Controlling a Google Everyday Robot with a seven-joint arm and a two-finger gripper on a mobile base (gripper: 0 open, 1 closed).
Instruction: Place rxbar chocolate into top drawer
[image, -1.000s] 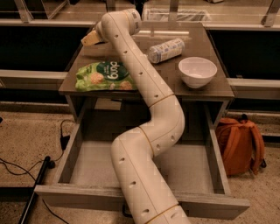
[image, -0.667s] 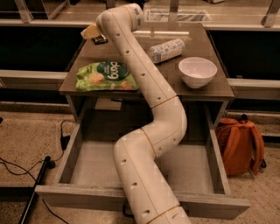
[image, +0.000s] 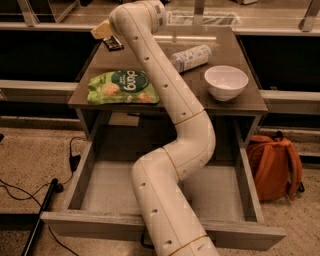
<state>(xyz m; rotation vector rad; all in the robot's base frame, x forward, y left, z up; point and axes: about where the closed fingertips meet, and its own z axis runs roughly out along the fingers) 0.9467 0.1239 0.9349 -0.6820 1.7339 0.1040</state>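
Note:
The rxbar chocolate (image: 113, 43), a small black bar, shows at the far left of the table top (image: 150, 60), right beneath my gripper (image: 101, 30). The gripper is at the end of my arm, which reaches over the table's back left corner, and its pale tip points left. The bar is not held and lies on the table. The top drawer (image: 107, 182) is pulled wide open below the table. Its grey bottom is bare where it shows, and my arm crosses over its middle.
A green-and-white snack bag (image: 122, 87) lies at the table's front left. A clear plastic bottle (image: 191, 57) lies on its side mid-table. A white bowl (image: 226, 82) stands at the right. An orange backpack (image: 275, 165) sits on the floor right of the drawer. Cables (image: 35, 195) lie on the floor at the left.
The gripper has moved a little up and back over the table's far left corner. The bag, bottle, bowl and drawer have not moved.

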